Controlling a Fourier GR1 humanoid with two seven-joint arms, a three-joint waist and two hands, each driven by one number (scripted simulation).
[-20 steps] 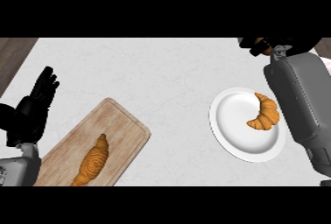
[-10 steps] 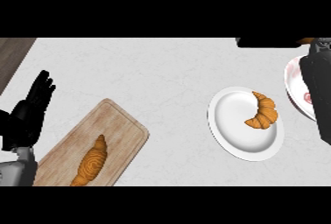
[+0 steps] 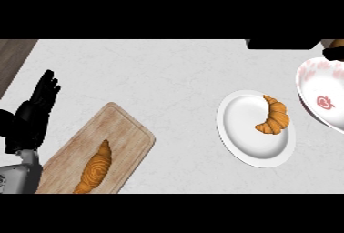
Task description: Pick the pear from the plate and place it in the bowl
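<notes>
Gone from the right side since half a second earlier was the grey right forearm, which had covered that edge, and more of the bowl showed in its place. Beneath everything lay the pale counter [image 3: 168, 82], with a strip of darker wood at its far left. On its lower left lay the wooden cutting board [image 3: 128, 134], set at a slant with one rounded corner pointing up the view. Right of the middle sat the white plate [image 3: 238, 129], well apart from the board. Just beside the plate, at the right edge and partly cut off by it, was the bowl [image 3: 321, 79], white with red marks inside. The left hand [image 3: 30, 116] rested at the left edge, near the board's upper end, its fingers straight, released and pointing up, holding nothing; its grey forearm [image 3: 17, 177] came in from the lower left corner. A croissant [image 3: 274, 117] lay on the right half of the plate, curved, near the rim that faced the bowl. A second croissant [image 3: 96, 166] lay lengthwise on the lower part of the board. At the top right a dark shape, seemingly the right hand [image 3: 282, 43], showed only in part, and its grasp could not be told. Beside it, just above the bowl's rim, a small tan piece [image 3: 335, 43] peeked in; whether that was the pear could not be told.
</notes>
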